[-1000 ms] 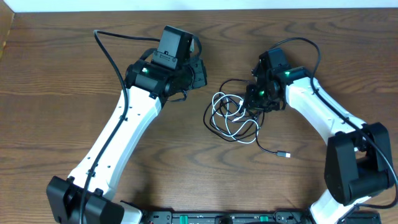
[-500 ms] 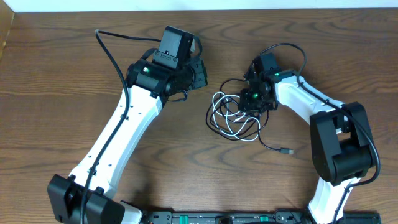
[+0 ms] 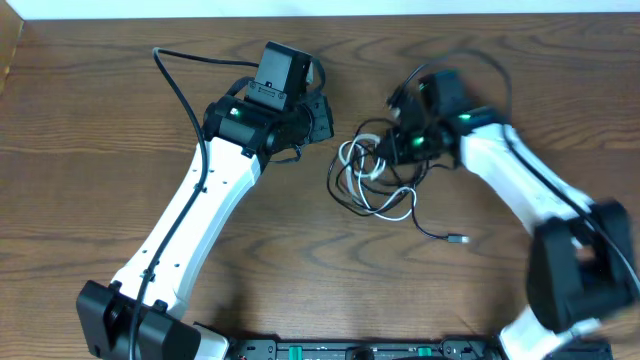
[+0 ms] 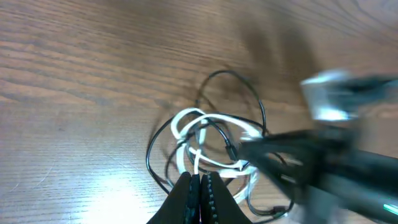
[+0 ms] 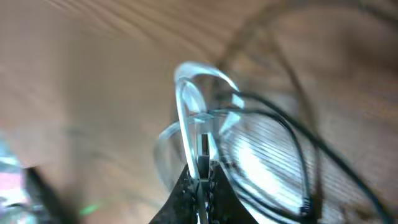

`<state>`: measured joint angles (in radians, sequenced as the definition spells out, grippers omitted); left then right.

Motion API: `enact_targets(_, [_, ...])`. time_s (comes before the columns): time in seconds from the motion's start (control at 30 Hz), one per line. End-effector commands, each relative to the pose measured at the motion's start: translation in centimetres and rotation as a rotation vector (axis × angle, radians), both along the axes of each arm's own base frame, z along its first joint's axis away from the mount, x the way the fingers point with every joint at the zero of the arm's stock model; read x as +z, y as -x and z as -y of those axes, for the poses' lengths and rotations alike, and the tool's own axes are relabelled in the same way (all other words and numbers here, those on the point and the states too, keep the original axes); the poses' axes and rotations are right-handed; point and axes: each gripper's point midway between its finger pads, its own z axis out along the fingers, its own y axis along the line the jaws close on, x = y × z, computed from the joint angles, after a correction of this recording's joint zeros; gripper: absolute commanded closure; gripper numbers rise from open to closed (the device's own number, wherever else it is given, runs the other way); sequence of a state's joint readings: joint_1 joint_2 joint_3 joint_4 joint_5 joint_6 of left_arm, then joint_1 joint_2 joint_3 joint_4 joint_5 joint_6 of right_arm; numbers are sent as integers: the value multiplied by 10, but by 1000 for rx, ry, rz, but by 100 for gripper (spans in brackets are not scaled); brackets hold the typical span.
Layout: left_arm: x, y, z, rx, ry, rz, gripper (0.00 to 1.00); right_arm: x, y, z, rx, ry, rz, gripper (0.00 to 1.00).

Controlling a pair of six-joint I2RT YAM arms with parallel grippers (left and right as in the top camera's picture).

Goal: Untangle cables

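A white cable [image 3: 350, 158] and a black cable [image 3: 430, 232] lie looped together in one tangle on the wooden table. My right gripper [image 3: 398, 143] sits at the tangle's upper right edge. In the right wrist view it [image 5: 203, 171] is shut on the white cable [image 5: 183, 93] by its small metal plug, and the black cable [image 5: 292, 134] arcs to the right. My left gripper [image 3: 328, 118] hangs left of the tangle, apart from it. The left wrist view shows it [image 4: 200, 178] shut with nothing visibly held, the white loops [image 4: 186, 118] beyond its tips.
The black cable's free plug end [image 3: 458, 239] lies on bare wood below and to the right of the tangle. A thick black arm cable [image 3: 175, 85] arcs across the table's upper left. My right arm [image 4: 323, 162] crosses the left wrist view, blurred.
My right gripper has closed on the white cable's plug. The right arm is blurred in motion, and the tangle has shifted slightly up and left. The left arm has not moved.
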<state>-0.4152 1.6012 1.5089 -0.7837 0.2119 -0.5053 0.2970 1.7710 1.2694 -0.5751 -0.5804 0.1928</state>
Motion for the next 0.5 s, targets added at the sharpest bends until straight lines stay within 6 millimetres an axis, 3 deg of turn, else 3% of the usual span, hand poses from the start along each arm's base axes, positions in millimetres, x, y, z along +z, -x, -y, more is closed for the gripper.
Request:
enact_targets(0.0, [-3,-1,2,7,7,-11,92,92,8,-2,40,-156,175,99])
enact_targets(0.07, [-2,-2,2,6,9,-8,92,124,15,3,23,-195,228,99])
enact_targets(0.2, [4,0,16,-79,62,11,93,157,27,9,29,-251,284,99])
enact_targets(0.33, [31,8,56,-325,230,94,92,160,30,10,25,-270,266,99])
enact_targets(0.4, [43,10,67,-408,277,143,92,158,31,10,24,-268,255,99])
enact_targets(0.47, [49,13,73,-477,291,187,85,158,32,11,23,-270,252,99])
